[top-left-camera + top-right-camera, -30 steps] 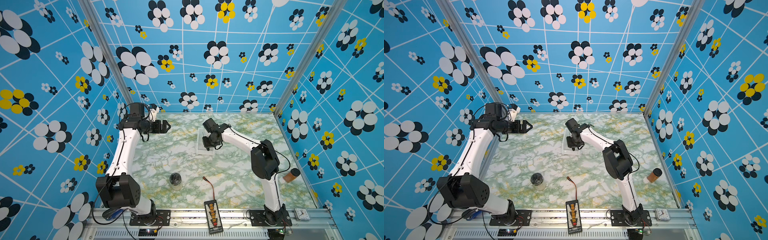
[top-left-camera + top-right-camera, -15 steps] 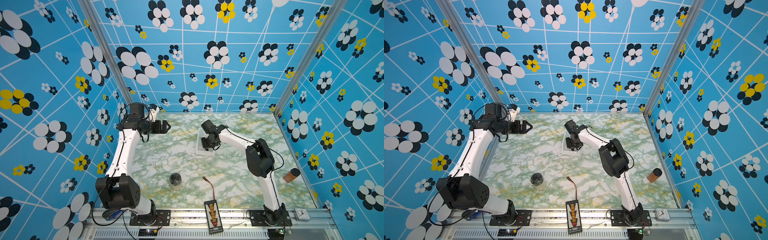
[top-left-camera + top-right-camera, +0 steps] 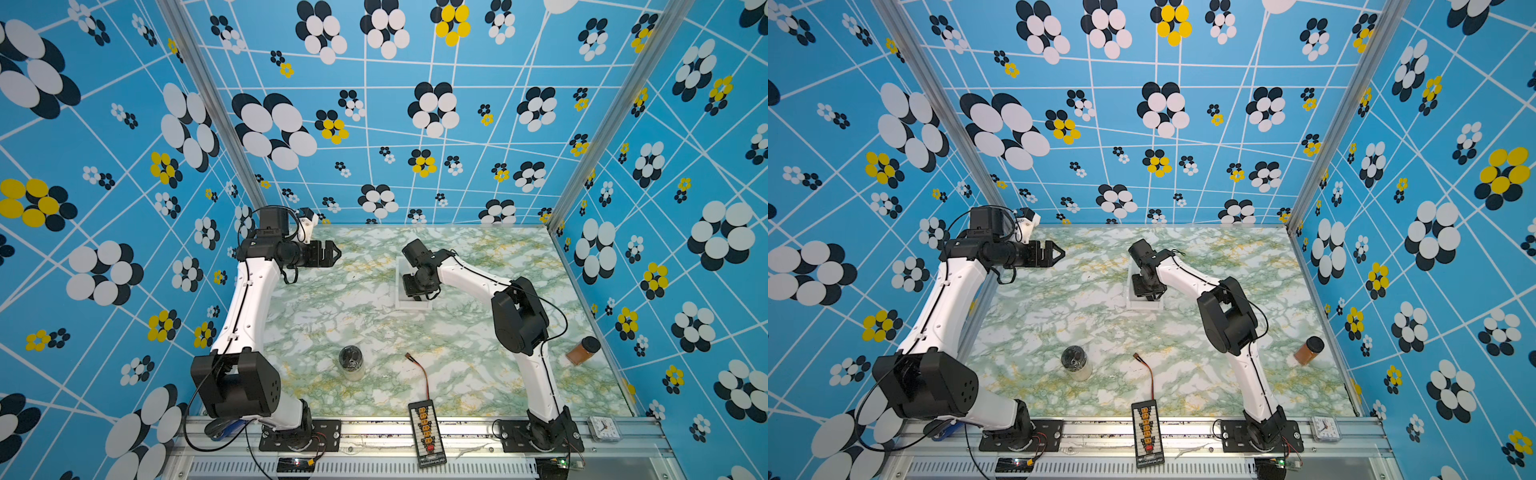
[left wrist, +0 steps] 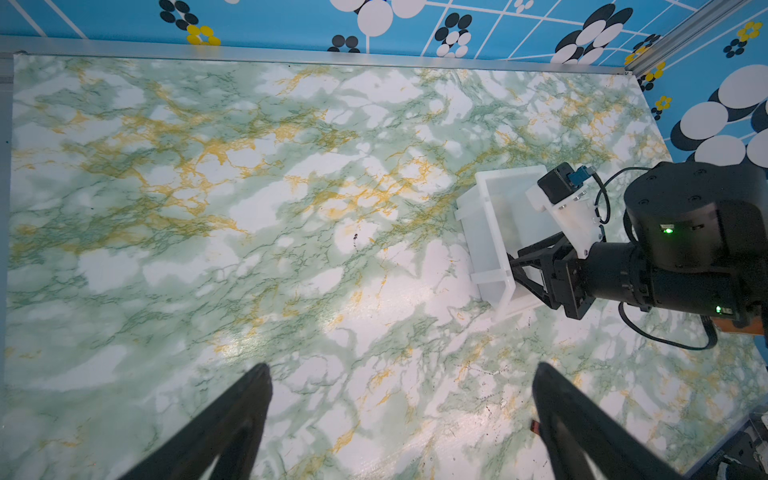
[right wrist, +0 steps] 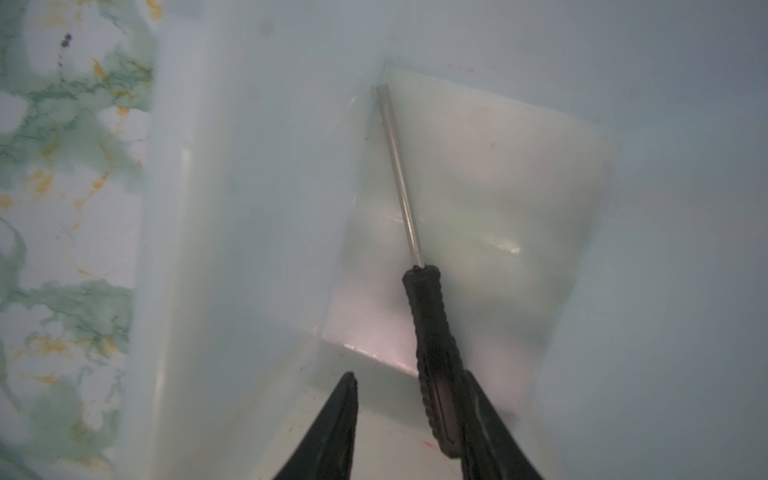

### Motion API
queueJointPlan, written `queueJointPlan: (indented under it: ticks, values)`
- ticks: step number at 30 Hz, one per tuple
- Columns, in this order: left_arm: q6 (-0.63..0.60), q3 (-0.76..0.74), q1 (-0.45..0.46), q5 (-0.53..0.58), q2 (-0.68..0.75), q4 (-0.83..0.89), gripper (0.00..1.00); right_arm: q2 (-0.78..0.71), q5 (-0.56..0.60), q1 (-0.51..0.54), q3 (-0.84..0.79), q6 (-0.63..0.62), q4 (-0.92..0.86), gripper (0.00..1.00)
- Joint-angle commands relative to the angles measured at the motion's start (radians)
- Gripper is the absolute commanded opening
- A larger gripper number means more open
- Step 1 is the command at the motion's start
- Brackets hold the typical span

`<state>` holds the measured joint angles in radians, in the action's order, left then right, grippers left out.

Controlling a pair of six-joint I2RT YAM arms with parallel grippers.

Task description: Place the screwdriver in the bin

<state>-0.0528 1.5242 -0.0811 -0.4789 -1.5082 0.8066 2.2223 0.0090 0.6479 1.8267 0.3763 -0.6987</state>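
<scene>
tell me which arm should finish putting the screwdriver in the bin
Right. The right gripper is down in the bin, jaws parted, the screwdriver against one finger with its tip at the bin floor. The left gripper is open, empty and apart from the bin.

The black-handled screwdriver (image 5: pixel 430 332) slants inside the white bin (image 3: pixel 413 306), silver tip in a corner; bin mid-frame in both top views.

Screwdriver (image 5: pixel 432 332) in bin (image 5: pixel 249 208), tip prob. at corner.
</scene>
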Motion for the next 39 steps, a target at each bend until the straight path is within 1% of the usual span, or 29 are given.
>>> queueJointPlan:
  ticks: [1, 6, 10, 12, 13, 17, 20, 22, 23, 25, 26, 27, 29, 31, 32, 34, 36, 39]
  values:
    - [-0.009, 0.011, 0.001, -0.004, 0.005, -0.025, 0.99, -0.082, 0.043, 0.007, 0.055, -0.026, -0.030, 0.43]
    - [0.000, 0.013, 0.004, 0.000, -0.017, -0.027, 0.99, -0.145, 0.077, 0.007, 0.115, -0.041, -0.064, 0.44]
    - [0.025, 0.022, 0.004, 0.032, -0.028, -0.024, 0.99, -0.248, 0.127, 0.007, 0.096, -0.063, -0.050, 0.46]
    - [0.024, 0.015, 0.004, 0.044, -0.028, -0.025, 0.99, -0.322, 0.163, 0.007, 0.055, -0.080, -0.018, 0.50]
    - [0.026, 0.009, 0.004, 0.051, -0.030, -0.026, 0.99, -0.367, 0.190, 0.007, 0.016, -0.085, 0.012, 0.57]
    - [0.045, -0.004, 0.002, 0.108, -0.055, -0.017, 0.99, -0.551, 0.260, -0.014, -0.183, -0.097, 0.158, 0.99]
    - [0.070, -0.018, 0.000, 0.160, -0.067, -0.016, 0.99, -0.676, 0.297, -0.053, -0.354, -0.069, 0.252, 0.99]
    - [0.088, -0.053, -0.001, 0.191, -0.059, -0.042, 0.99, -0.732, 0.328, -0.082, -0.425, -0.042, 0.277, 0.99]
    - [0.099, -0.076, -0.003, 0.211, -0.049, -0.063, 0.99, -0.756, 0.366, -0.089, -0.462, -0.028, 0.282, 0.99]
    - [0.113, -0.131, -0.004, 0.230, -0.024, -0.117, 0.99, -0.796, 0.488, -0.091, -0.542, -0.005, 0.312, 0.99]
    - [0.121, -0.168, -0.006, 0.243, -0.007, -0.158, 0.99, -0.819, 0.554, -0.093, -0.596, -0.007, 0.347, 0.99]
    - [0.132, -0.208, -0.007, 0.258, 0.012, -0.201, 0.99, -0.845, 0.588, -0.096, -0.652, -0.033, 0.393, 0.98]
    - [0.161, -0.293, -0.014, 0.288, 0.045, -0.295, 0.99, -0.892, 0.589, -0.120, -0.757, -0.125, 0.497, 0.99]
    - [0.198, -0.383, -0.026, 0.302, 0.082, -0.407, 0.99, -0.944, 0.540, -0.153, -0.839, -0.205, 0.572, 0.99]
    - [0.218, -0.437, -0.032, 0.303, 0.104, -0.476, 0.99, -0.969, 0.527, -0.169, -0.876, -0.221, 0.600, 0.99]
    - [0.242, -0.542, -0.037, 0.311, 0.140, -0.619, 0.99, -1.016, 0.526, -0.206, -0.932, -0.211, 0.646, 0.99]
    - [0.227, -0.651, -0.037, 0.322, 0.168, -0.773, 0.99, -1.060, 0.511, -0.247, -0.997, -0.210, 0.691, 0.99]
    - [0.183, -0.776, -0.038, 0.317, 0.196, -0.914, 0.99, -1.111, 0.469, -0.280, -1.078, -0.254, 0.765, 0.99]
